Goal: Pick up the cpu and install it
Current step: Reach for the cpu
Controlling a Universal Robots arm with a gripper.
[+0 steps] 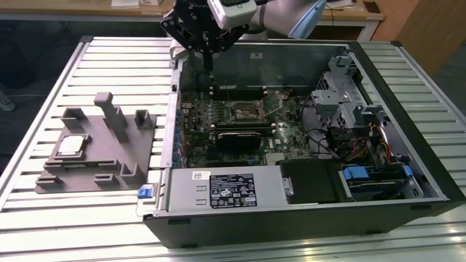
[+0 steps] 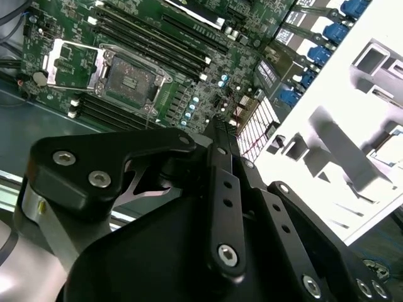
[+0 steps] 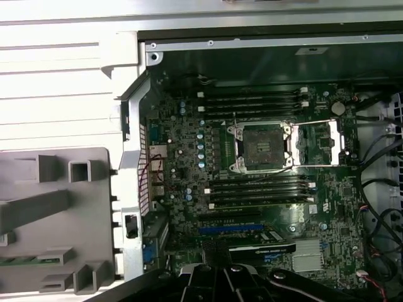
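1. The end effector [image 1: 209, 66] hangs from the arm above the far corner of the open computer case [image 1: 291, 218], on the exterior view's left. Its black fingers point down. In the second wrist view the end effector [image 2: 220, 124] has its fingers pressed together into one narrow bar, with nothing between them.
2. Below it lies the green motherboard [image 1: 218, 117]. The end effector is above the board and not touching it.
3. The socket [image 1: 244, 111] sits near the middle of the board with its metal frame swung open. In both wrist views the socket [image 3: 261, 146] [image 2: 129, 78] is bare inside.
4. The cpu [image 1: 71, 144], a silver square, lies flat in a recess of the grey fixture [image 1: 117, 136]. It is outside the case and well apart from the end effector.
5. The fixture stands just beside the case, to the exterior view's left, on the slatted metal table [image 1: 109, 60], which also carries the case.
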